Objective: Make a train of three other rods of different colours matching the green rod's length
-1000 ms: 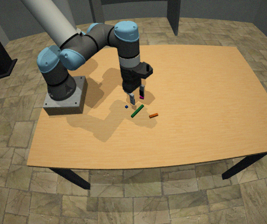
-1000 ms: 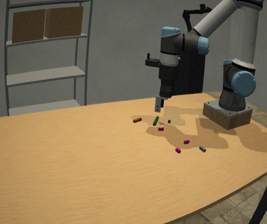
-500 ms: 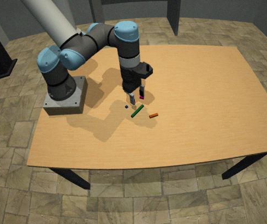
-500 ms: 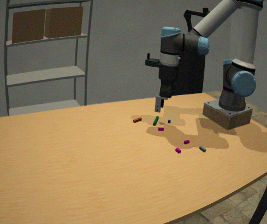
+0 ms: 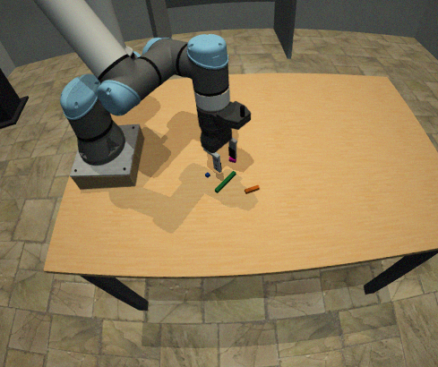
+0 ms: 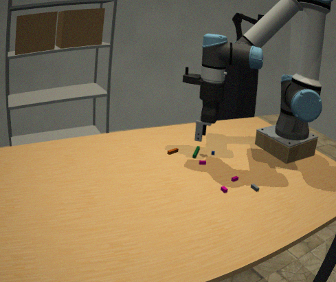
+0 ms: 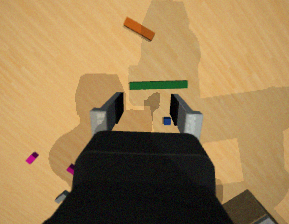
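A: Arm position?

B: Wrist points straight down over the counter (image 5: 314, 215). The gripper (image 5: 225, 159) hangs above the surface, not touching it, near the arm's base block (image 5: 132, 175).

A: Fingers?

B: Spread wide, released, nothing between them. In the wrist view the two grey fingers frame bare wood, with the blue rod (image 7: 167, 121) showing just inside the right-hand one, lying on the counter below.

A: Green rod?

B: Flat on the counter (image 5: 225, 182), just past the fingertips. In the wrist view it lies crosswise (image 7: 158, 85) beyond both fingers. Touching no other rod.

A: Others near it?

B: Orange rod (image 5: 252, 189) lies beside the green one on the side away from the base, apart from it and at a different angle. The blue rod (image 5: 207, 174) sits on the base side, also apart. One magenta rod (image 6: 202, 162) is near the green rod's end in the exterior view; from the top only a sliver shows behind a finger.

A: Further out?

B: Two more magenta rods (image 6: 234, 178) and (image 6: 224, 189), and a grey rod (image 6: 254, 187), scattered around the edge of the arm's shadow, well apart from the green one and from one another. No rods lie end to end.

A: Background?

B: A shelf unit (image 6: 110, 62) by the wall holds brown boxes (image 6: 60, 30) on top.
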`<move>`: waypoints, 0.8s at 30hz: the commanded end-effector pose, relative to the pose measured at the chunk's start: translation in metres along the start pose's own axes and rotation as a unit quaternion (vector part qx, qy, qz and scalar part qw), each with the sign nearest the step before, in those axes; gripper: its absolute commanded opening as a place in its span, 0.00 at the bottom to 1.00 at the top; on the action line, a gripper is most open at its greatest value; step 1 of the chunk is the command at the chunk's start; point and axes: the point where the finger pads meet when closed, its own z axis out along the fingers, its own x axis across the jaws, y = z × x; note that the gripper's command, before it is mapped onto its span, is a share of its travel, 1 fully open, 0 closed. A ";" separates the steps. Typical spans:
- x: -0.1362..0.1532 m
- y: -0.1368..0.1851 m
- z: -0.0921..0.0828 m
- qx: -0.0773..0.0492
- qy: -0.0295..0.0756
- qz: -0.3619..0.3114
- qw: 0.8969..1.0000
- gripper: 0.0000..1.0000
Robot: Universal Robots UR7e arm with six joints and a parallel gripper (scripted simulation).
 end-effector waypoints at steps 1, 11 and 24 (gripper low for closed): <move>0.000 0.000 0.000 0.001 0.000 0.000 1.000 1.00; 0.000 0.000 0.000 0.001 0.000 0.000 1.000 1.00; 0.000 -0.006 -0.001 0.001 0.000 0.035 0.999 1.00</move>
